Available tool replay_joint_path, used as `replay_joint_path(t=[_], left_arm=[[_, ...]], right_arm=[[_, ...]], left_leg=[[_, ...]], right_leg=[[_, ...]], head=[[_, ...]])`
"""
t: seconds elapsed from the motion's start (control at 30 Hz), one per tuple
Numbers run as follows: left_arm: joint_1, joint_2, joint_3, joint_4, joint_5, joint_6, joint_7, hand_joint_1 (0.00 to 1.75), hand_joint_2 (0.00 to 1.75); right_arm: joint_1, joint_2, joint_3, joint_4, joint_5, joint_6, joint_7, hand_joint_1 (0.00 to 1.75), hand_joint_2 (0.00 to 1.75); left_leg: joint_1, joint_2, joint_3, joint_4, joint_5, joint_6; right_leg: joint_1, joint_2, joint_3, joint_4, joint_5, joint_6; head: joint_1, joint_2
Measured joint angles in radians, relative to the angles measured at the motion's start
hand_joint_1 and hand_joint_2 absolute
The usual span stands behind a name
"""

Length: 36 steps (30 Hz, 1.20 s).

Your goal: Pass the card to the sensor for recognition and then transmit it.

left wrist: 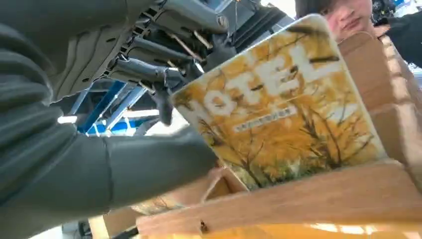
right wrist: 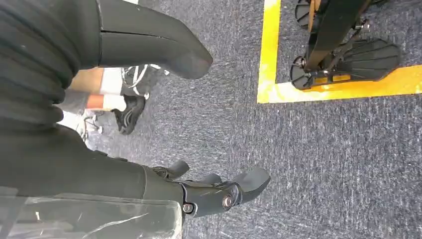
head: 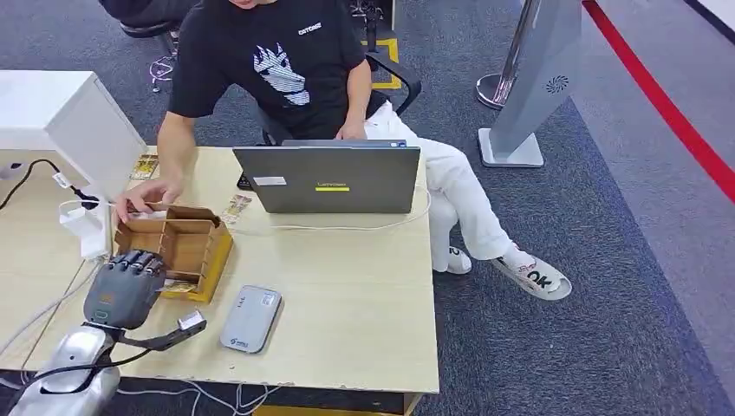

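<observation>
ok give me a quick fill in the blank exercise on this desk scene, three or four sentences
1. The left hand grips a yellow card printed with the word ____.
2. The card stands in a ____ organizer box.
3. The grey sensor lies flat on the ____.
4. Behind the open laptop sits a ____.

Missing words: hotel; wooden; table; person

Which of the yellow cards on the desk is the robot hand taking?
The hotel card standing in the wooden box, gripped by the left robot hand; the others lie flat near the laptop.
</observation>
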Motion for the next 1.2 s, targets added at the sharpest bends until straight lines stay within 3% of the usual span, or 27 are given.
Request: replay_joint_path(t=[0.13, 0.2, 0.93, 1.2], left_arm=[[0.0, -0.005, -0.015, 0.005, 0.001, -0.034, 0.0, 1.68, 1.75], [0.0, -0.006, -0.023, 0.008, 0.001, -0.044, 0.0, 0.0, 1.75], [-0.003, -0.027, -0.044, -0.052, -0.038, -0.068, 0.039, 0.0, 1.75], [0.015, -0.034, -0.058, -0.052, -0.047, -0.15, 0.035, 0.0, 1.75]], right_arm=[[0.0, 0.0, -0.006, 0.0, 0.002, 0.004, -0.007, 0.0, 1.75], [0.0, 0.0, -0.01, 0.0, 0.003, 0.007, -0.007, 0.0, 1.75], [0.0, 0.0, -0.044, 0.0, 0.03, 0.011, -0.01, 0.0, 1.75], [0.0, 0.004, -0.061, 0.0, 0.038, 0.012, -0.014, 0.0, 1.75]], left_leg=[[0.0, 0.0, 0.0, 0.0, 0.0, 0.0], [0.0, 0.0, 0.0, 0.0, 0.0, 0.0], [0.0, 0.0, 0.001, 0.0, 0.001, 0.0], [0.0, 0.0, 0.0, 0.0, 0.001, 0.0]], right_leg=[[0.0, 0.0, 0.0, 0.0, 0.0, 0.0], [0.0, 0.0, 0.0, 0.0, 0.0, 0.0], [0.0, -0.001, 0.002, 0.0, 0.0, 0.0], [0.0, 0.0, 0.0, 0.0, 0.001, 0.001]], head=[[0.0, 0.0], [0.0, 0.0], [0.0, 0.0], [0.0, 0.0]])
